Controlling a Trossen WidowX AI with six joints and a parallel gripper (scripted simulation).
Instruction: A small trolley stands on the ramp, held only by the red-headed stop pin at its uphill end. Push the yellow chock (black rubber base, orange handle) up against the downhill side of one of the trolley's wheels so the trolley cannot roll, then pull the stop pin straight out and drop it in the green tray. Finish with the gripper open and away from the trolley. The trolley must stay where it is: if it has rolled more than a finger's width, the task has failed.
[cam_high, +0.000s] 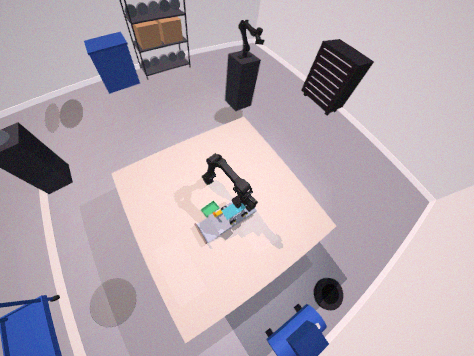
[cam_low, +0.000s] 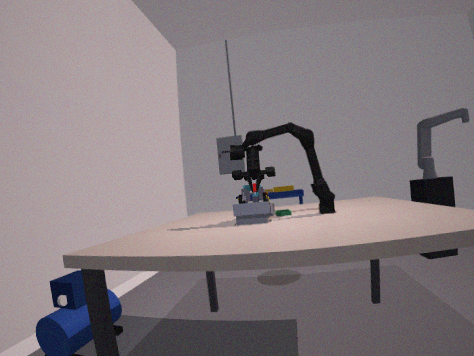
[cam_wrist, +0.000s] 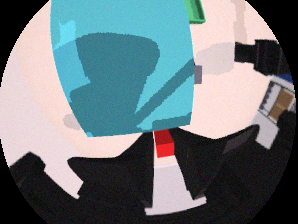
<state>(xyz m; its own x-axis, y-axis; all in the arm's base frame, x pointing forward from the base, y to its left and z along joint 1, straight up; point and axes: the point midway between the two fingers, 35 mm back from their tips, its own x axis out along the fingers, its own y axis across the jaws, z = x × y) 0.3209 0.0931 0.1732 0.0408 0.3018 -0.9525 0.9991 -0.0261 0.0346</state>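
The trolley, a teal block (cam_high: 231, 211) (cam_wrist: 120, 55) on dark wheels, stands on the grey ramp (cam_high: 208, 231) (cam_low: 252, 210). The yellow chock (cam_high: 218, 213) with its orange handle is at the trolley's downhill end, on the tray side; whether it touches a wheel cannot be told. The green tray (cam_high: 210, 209) (cam_low: 283, 213) (cam_wrist: 197, 11) is beside the ramp. The stop pin's red head (cam_low: 254, 187) (cam_wrist: 165, 149) stands at the uphill end. My gripper (cam_low: 254, 191) (cam_wrist: 158, 128) points down over it and is shut on the red head, one finger on each side. The pin's shaft is hidden.
All this is on the pale table (cam_high: 175, 270) (cam_low: 350, 230). The arm's base (cam_low: 326, 202) is on the table, on the tray's side of the ramp. The trolley's teal body is close beside the fingers in the wrist view.
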